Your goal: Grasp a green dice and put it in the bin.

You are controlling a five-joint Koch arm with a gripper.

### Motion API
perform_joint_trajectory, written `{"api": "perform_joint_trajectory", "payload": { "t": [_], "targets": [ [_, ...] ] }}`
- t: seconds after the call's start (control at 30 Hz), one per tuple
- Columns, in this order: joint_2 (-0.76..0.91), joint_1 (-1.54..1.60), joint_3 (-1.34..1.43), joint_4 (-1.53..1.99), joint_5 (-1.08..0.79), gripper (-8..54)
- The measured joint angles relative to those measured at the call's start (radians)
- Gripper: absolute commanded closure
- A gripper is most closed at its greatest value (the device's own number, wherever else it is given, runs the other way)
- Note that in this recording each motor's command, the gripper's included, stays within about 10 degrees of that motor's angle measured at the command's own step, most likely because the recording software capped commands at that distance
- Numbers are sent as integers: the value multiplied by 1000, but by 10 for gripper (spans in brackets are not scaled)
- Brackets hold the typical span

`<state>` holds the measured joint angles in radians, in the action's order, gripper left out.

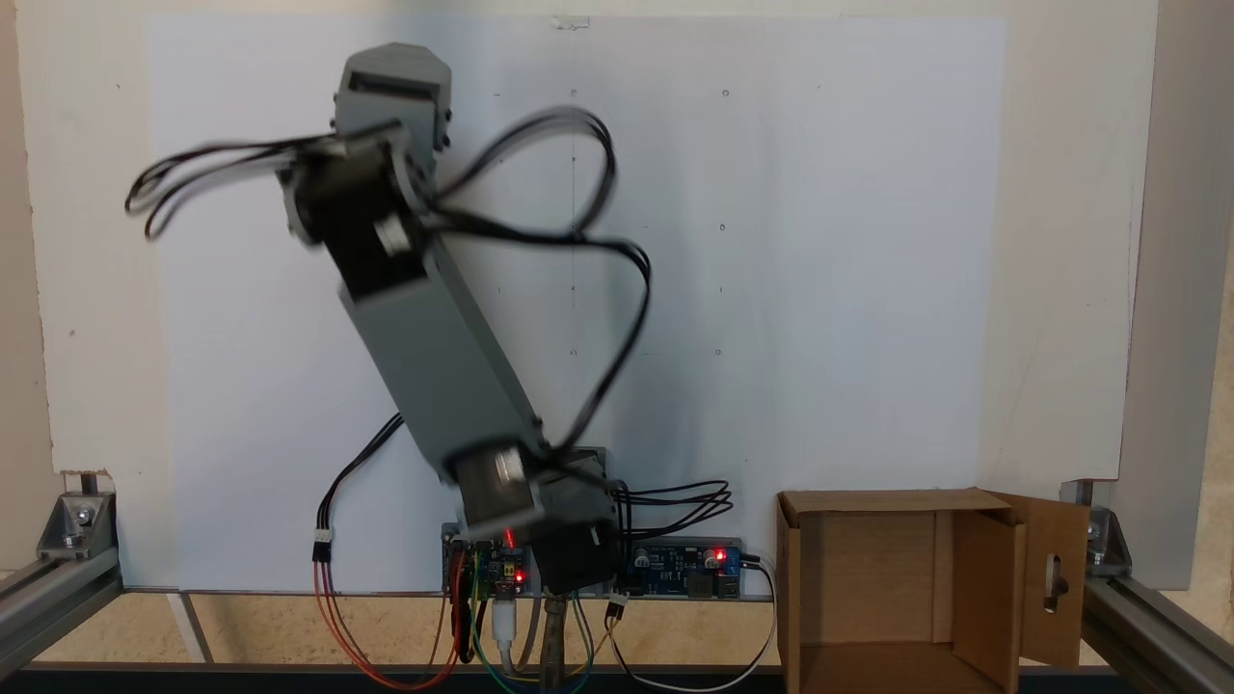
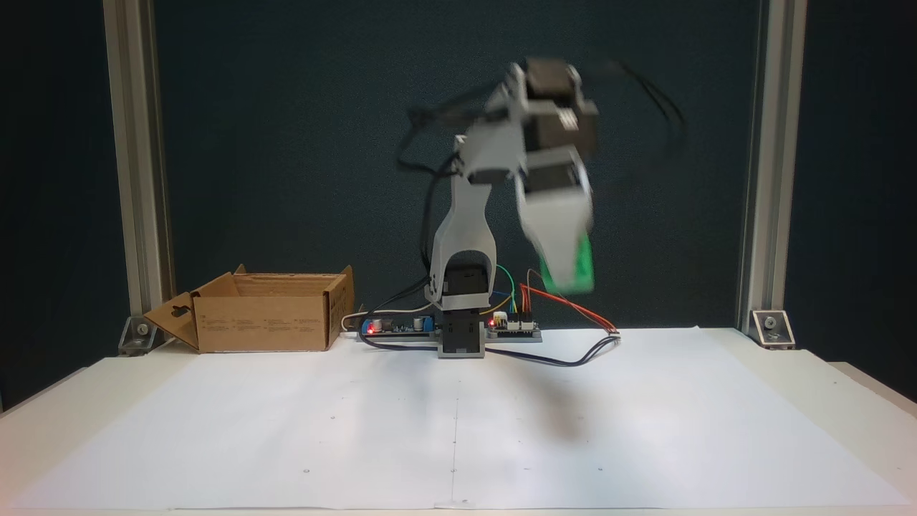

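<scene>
In a fixed view that looks down on the white sheet, we see the grey arm (image 1: 424,318) stretched up and to the left, blurred with motion, and the bin (image 1: 897,588) sitting open at the lower right, its flap with the slot cutout (image 1: 1056,573) folded outward; our gripper's tips are hidden under the wrist housing here, and no dice shows on the paper. In the fixed view from the front, the gripper (image 2: 566,276) hangs high above the sheet to the right of the base, and a smeared patch of the green dice (image 2: 573,269) sits at its lower end, so we judge the pincer closed around the dice and carrying it, though the blur keeps us from reading how wide the jaws stand. The bin (image 2: 265,322) rests on the far left of the table in this view, well apart from the gripper. We judge the dice to be light, stiff and rather smooth, with rounded edges that could let it slip, so it is best held across two flat opposite faces. The front view gives us height and the green patch; the top one gives us the bin's open mouth.
</scene>
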<state>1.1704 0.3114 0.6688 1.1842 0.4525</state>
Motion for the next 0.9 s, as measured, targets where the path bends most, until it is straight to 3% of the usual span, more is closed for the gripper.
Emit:
{"api": "perform_joint_trajectory", "payload": {
  "t": [0.23,0.37,0.9],
  "targets": [
    [255,-206,408,-74,-14,338],
    [371,-414,560,-158,-123,338],
    [456,-1468,569,-181,-627,338]
  ]
}}
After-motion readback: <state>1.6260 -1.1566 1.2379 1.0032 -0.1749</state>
